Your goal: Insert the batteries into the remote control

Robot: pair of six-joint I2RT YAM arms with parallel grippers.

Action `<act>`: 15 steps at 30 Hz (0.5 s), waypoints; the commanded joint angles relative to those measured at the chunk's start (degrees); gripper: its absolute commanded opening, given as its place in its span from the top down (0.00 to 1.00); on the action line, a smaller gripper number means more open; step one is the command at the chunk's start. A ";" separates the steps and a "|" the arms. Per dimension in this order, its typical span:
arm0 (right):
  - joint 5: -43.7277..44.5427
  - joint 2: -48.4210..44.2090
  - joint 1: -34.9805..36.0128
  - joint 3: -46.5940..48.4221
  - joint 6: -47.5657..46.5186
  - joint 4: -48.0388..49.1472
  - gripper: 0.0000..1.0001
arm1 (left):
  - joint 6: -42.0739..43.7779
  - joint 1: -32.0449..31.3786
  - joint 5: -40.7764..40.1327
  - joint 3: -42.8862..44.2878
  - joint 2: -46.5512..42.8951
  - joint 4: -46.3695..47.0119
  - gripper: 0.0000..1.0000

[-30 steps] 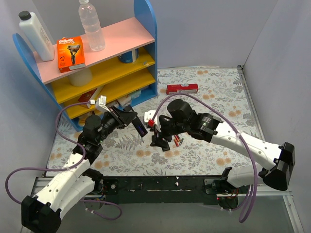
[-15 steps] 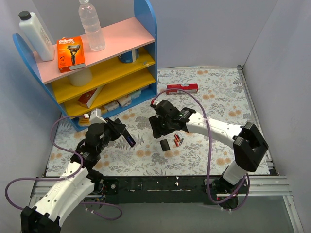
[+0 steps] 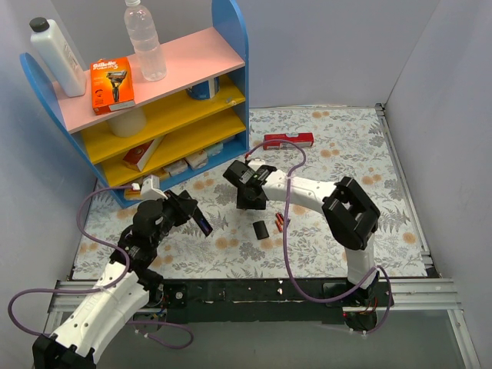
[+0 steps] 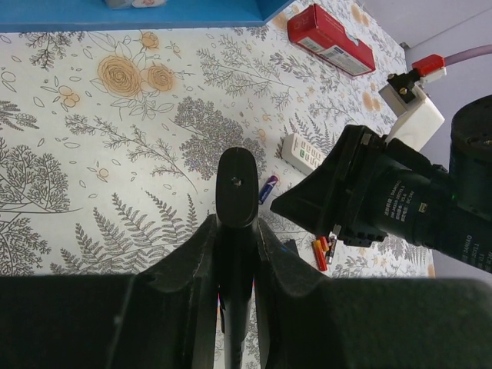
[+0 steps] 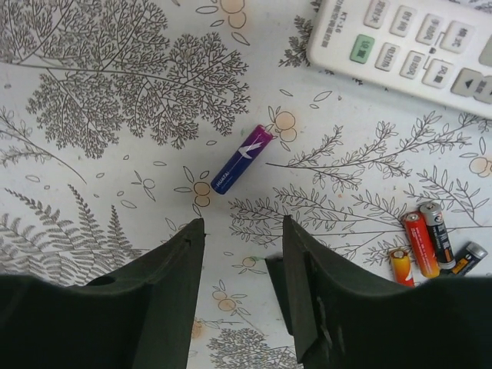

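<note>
Lying just ahead of the right gripper (image 5: pixel 242 223), whose fingers (image 5: pixel 169 300) stand apart, a blue-purple battery (image 5: pixel 241 159) rests slantwise on the desk (image 5: pixel 92 192). Squaring the wrist so the fingers close across its width should make the pick cleaner. The white remote (image 5: pixel 407 46) sits farther ahead to the right; red and dark batteries (image 5: pixel 421 246) lie rightward. The left gripper (image 4: pixel 236 223) is clamped on a dark slim piece (image 4: pixel 236 181). Floral-patterned desk, grey walls (image 3: pixel 323 46), blue shelf (image 3: pixel 231 31).

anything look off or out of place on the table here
One blue-purple battery lies alone on the floral cloth, apart from the red and dark batteries clustered together. The white remote lies buttons up, its battery bay hidden. The left gripper clamps a slim dark object. Nothing looks spilled or broken.
</note>
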 commanded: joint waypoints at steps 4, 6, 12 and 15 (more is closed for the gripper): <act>4.95 3.32 0.17 5.69 11.50 -4.78 0.52 | 2.39 -0.10 -1.34 -1.21 -3.03 0.10 1.00; 4.96 5.16 0.17 7.10 12.12 -6.00 0.53 | 2.47 -0.19 -1.60 -1.30 -3.73 0.18 1.00; 5.13 8.42 0.08 9.66 13.79 -7.15 0.56 | 2.92 -1.24 -2.48 -1.39 -4.97 0.45 1.00; 5.04 9.47 -0.27 9.83 14.67 -7.77 0.59 | 2.56 -1.68 -2.48 -1.83 -5.49 0.97 1.00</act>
